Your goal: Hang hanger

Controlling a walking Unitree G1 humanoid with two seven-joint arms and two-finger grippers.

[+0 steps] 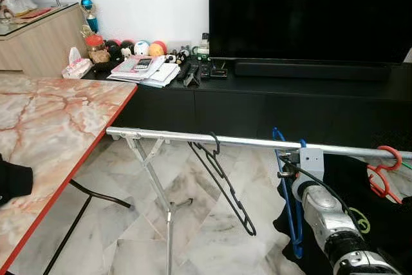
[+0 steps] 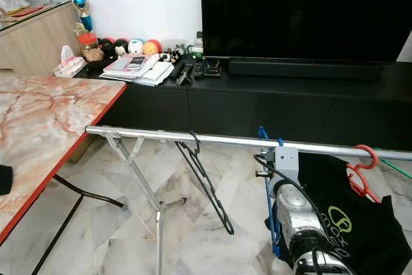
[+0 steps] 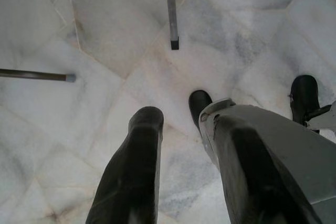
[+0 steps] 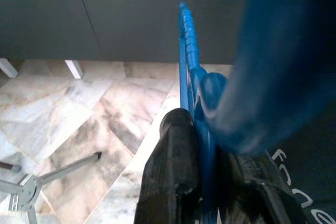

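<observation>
Right gripper (image 4: 207,182): its fingers are closing tightly on the blue hanger (image 4: 188,61), one black finger (image 4: 173,171) on each side of the plastic, with almost no gap left between them.
Right arm (image 1: 328,220): is reaching up from the lower right toward the metal rail (image 1: 193,137), the wrist sitting just under the rail.
Blue hanger: is held at the rail by the right gripper with its hook (image 1: 278,134) not yet over the bar, the body dropping down beside the right wrist.
Black hanger (image 1: 225,181): is hanging by its hook from the same rail, to the robot's left of the blue one, tilting down toward the floor.
Red hanger (image 1: 384,170): is sitting at the rail's right end, carrying a black garment (image 2: 351,217) with yellow-green print.
Rail stand (image 1: 158,188): its crossed metal legs are standing on the marble floor (image 1: 199,230).
Left gripper (image 3: 181,171): is pointing down at the marble floor, fingers parted and holding nothing, hanging idle.
Tabletop (image 1: 51,127): a marbled pink surface with a red edge is lying to the robot's left, well apart from the hangers.
TV cabinet (image 1: 270,104): a low black unit is standing behind the rail, carrying a large dark screen (image 1: 309,11), papers (image 1: 148,69) and small colourful toys (image 1: 135,47).
</observation>
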